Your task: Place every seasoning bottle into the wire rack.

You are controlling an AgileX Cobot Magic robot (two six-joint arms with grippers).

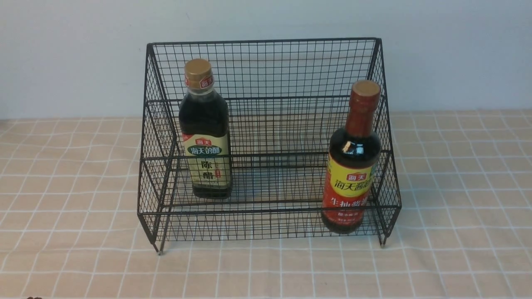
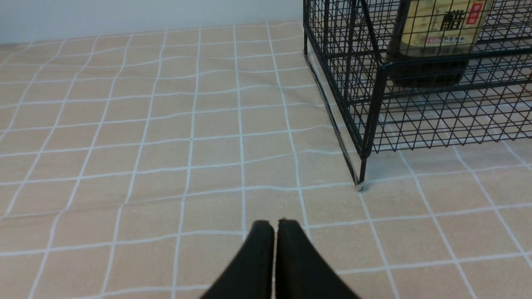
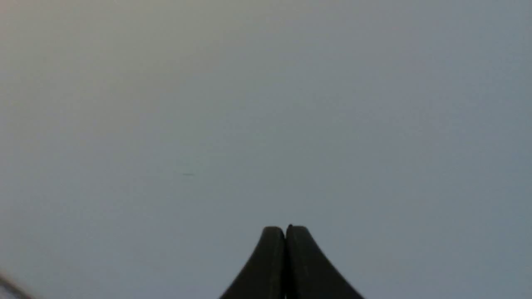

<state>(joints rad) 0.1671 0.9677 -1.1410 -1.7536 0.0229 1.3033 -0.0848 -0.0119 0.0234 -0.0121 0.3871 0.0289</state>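
- Tabletop: covered by a beige cloth with a white grid pattern; it carries the rack. A plain pale wall stands behind it.
- Wire rack: black mesh, two stepped tiers with a tall back, standing upright on small feet near the middle of the tabletop. In the left wrist view one front corner leg rests on the cloth.
- Red-capped bottle: round, long-necked, dark liquid, yellow-and-red label. It stands upright on the lower front tier, at the rack's right end, close to the right side mesh.
- Gold-capped bottle: squarish, dark liquid, beige-green label. It stands upright inside the rack toward the left end, further back than the red-capped bottle. Its base and lower label also show through the mesh in the left wrist view. The two bottles are well apart.
- Left gripper: jaws pressed together, holding nothing, above bare cloth, clear of the rack's corner leg.
- Right gripper: jaws pressed together, holding nothing; only a plain grey background shows behind it, so its position relative to the rack cannot be determined.
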